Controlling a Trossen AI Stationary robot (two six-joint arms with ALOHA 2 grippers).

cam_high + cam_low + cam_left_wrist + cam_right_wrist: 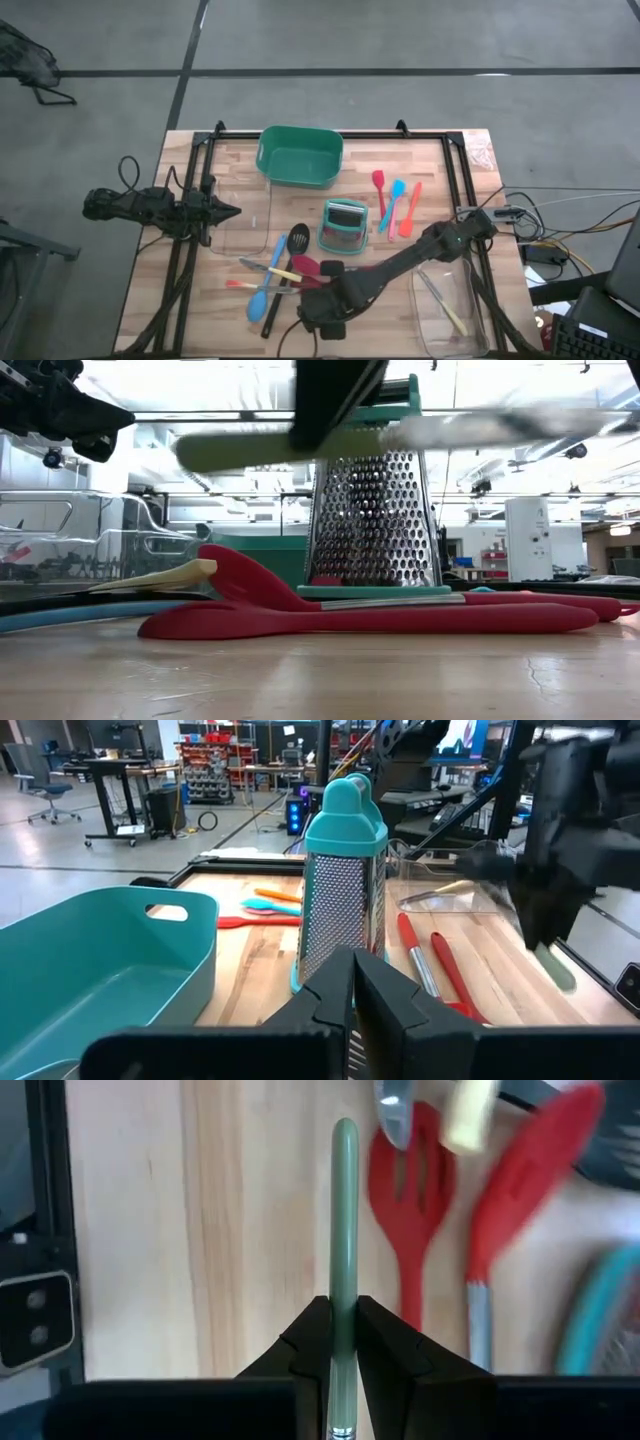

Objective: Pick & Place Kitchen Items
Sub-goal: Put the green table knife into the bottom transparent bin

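Wooden planks of the table (190,300) fill the middle of my overhead picture, with grey floor around them. From above, my right gripper (322,322) sits low and centre in the frame, and the arm hides whatever it holds; I only learn that from the wrist camera, where the fingers (312,1342) are pinched narrow on a slim pale green handle (344,1230) that runs straight out ahead of them. Its working end is cut off from that view. At table height the same handle shows as a blurred bar across the top of the frame, lifted clear of the wood, in front of the metal grater (372,510).

Beyond the gripped handle lie a red slotted spoon (408,1190) and a second red spoon (525,1180), both smeared; near them a pale handle tip (468,1108) is too blurred to identify. Left of centre in the overhead frame lie a blue spoon (265,285) and a black slotted spoon (288,262). Four small utensils (396,205) lie right of the grater, below the green tub (300,155).

My left gripper (218,211) hangs at the left edge of the table over a clear tray (245,215), fingers pressed together on nothing.
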